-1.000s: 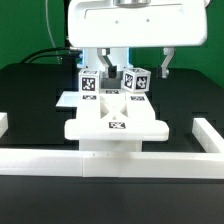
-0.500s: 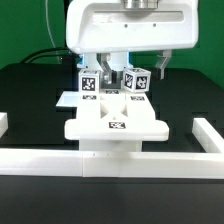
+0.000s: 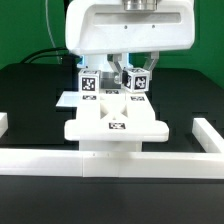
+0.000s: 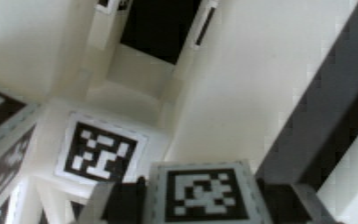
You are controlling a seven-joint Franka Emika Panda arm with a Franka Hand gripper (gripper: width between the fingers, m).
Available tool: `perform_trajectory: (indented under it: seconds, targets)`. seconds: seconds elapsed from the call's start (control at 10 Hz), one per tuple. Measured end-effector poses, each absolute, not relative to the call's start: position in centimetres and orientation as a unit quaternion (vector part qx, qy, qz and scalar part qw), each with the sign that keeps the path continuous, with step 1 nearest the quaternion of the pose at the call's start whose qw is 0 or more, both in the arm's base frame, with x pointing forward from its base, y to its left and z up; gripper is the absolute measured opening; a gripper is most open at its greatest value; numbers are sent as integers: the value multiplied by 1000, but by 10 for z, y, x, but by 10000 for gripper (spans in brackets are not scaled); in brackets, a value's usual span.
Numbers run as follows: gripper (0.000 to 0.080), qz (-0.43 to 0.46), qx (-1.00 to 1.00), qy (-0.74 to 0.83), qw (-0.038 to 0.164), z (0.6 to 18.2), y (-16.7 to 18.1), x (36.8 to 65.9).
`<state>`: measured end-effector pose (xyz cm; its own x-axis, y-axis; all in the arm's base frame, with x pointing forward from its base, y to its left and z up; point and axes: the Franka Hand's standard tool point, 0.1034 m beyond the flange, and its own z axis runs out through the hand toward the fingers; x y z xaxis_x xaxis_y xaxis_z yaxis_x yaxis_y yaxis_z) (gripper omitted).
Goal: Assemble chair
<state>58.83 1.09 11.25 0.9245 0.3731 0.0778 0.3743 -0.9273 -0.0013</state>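
Black table [image 3: 30,110] fills the exterior view, long low white border wall [image 3: 110,163] across the near edge with a short return at each end. Glossy white robot arm [image 3: 125,25] hangs over the middle, blocking most of what's behind it. Chair [image 3: 115,115] sits mid-table, pushed up against the border wall: flat white slab seat with a marker tag on its near face, flat white parts running back from its far side. Two tagged blocks on top of those flat parts, one at the exterior view's left [image 3: 88,86], one at the exterior view's right [image 3: 135,80]. Thin flat untagged part of the chair sticks out on the exterior view's left

Gripper [image 3: 137,76] is down at the right tagged block [image 4: 202,190]; dark fingers [image 3: 150,72] sit close on both sides of it and look closed on it, though contact is not clear at this size. Wrist view: same tagged block sits between two dark finger shapes, white chair panels with a dark cut-out [image 4: 158,30] beyond, second tag [image 4: 101,150] nearby
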Motion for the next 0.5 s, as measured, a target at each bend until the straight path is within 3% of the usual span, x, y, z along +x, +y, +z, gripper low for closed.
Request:
perform_trajectory:
  seconds: [0.5]
  targets:
    - [282, -69, -997, 38, 16, 112, 14, 592]
